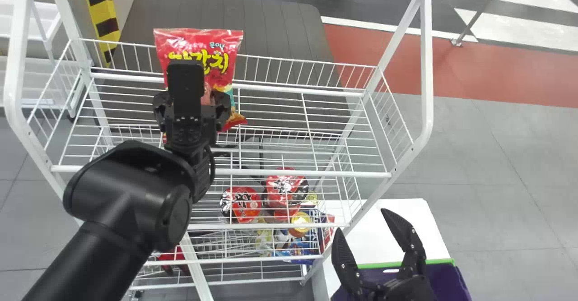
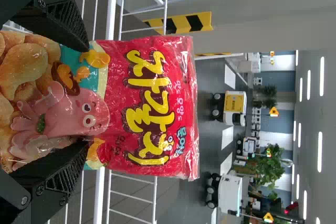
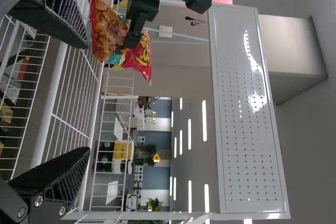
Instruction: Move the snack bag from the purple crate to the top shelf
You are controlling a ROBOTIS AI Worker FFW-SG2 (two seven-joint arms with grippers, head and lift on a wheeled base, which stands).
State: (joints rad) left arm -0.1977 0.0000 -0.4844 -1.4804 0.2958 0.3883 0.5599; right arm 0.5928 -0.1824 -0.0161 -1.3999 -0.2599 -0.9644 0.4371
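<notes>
Near right: purple crate (image 1: 445,279), green rim, beside a white table (image 1: 402,242). Pick looks done, bag is out of it. Right gripper (image 1: 361,221) sits over that corner, fingers spread with nothing between them; no part in this step as far as I can judge. Middle: lower tiers seen through the wires, red-lidded cups (image 1: 244,204) and packets on them. Not our item, ignore. Near left: left arm (image 1: 128,201) reaches over the front rail of the top shelf (image 1: 271,173). Farther in, left side: left gripper (image 2: 87,97) looks open around the two sides of the snack bag (image 2: 149,108), about mid-height. Bag is upright-ish, printed face toward the gripper, left of centre on the top shelf by the rear rail (image 1: 307,89). Can't tell if its bottom bears on the wires. So transfer is basically done, I'd call it the last stretch. Left to do: seat the bag, back the arm out. Risk: bag tips now it's released.
</notes>
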